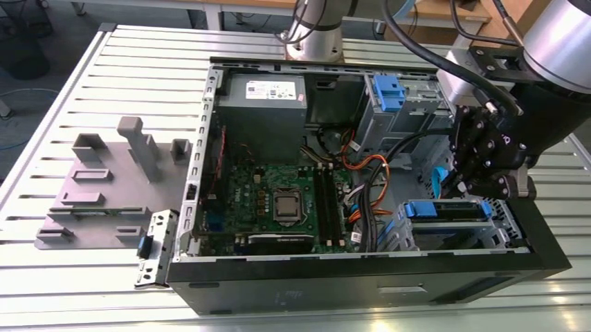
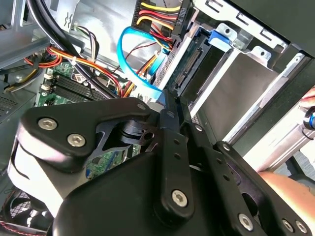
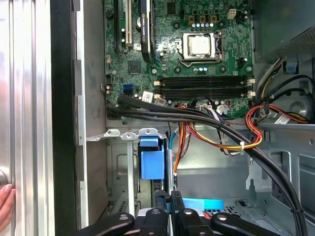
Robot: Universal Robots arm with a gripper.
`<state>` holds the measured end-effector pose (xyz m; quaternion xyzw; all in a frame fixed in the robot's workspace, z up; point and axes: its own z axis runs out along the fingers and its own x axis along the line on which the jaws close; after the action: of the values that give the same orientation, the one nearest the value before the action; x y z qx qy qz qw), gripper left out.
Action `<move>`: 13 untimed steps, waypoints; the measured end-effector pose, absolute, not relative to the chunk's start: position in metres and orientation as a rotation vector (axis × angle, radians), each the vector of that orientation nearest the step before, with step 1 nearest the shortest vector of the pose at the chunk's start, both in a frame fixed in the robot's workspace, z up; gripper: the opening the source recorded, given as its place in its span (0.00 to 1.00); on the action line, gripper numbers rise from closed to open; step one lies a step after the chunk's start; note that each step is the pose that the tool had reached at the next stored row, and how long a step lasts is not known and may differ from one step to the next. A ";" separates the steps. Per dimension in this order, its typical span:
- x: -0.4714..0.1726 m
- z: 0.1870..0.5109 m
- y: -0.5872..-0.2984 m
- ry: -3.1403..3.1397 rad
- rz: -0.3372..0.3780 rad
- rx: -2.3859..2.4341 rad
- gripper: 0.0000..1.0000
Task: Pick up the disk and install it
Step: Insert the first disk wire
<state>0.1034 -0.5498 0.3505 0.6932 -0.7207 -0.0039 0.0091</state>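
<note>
1. Exterior view: you find the disk seated in the drive bay, exterior view's right, just under the gripper.
2. Long axis runs across the view; blue handle faces the motherboard.
3. Jaws: drawn together, nothing seen clamped btwn them.
4. Disk appearance: dark face, blue end.

at three o'clock in the exterior view the gripper covers part of the disk. in the first wrist view a hand is cut off at the edge.
</note>
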 end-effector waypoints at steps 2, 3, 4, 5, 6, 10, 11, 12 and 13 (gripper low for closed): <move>0.105 0.351 -0.550 -2.251 -0.012 2.165 0.16; 0.105 0.350 -0.550 -2.251 -0.012 2.165 0.16; 0.105 0.350 -0.550 -2.251 -0.012 2.165 0.16; 0.105 0.350 -0.550 -2.251 -0.012 2.165 0.16; 0.105 0.349 -0.550 -2.251 -0.012 2.165 0.16; 0.105 0.348 -0.550 -2.251 -0.012 2.165 0.16; 0.105 0.348 -0.550 -2.251 -0.012 2.165 0.16; 0.105 0.347 -0.550 -2.251 -0.012 2.165 0.16; 0.105 0.347 -0.551 -2.251 -0.012 2.165 0.16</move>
<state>0.1050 -0.5511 0.3472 0.6932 -0.7207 -0.0039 0.0090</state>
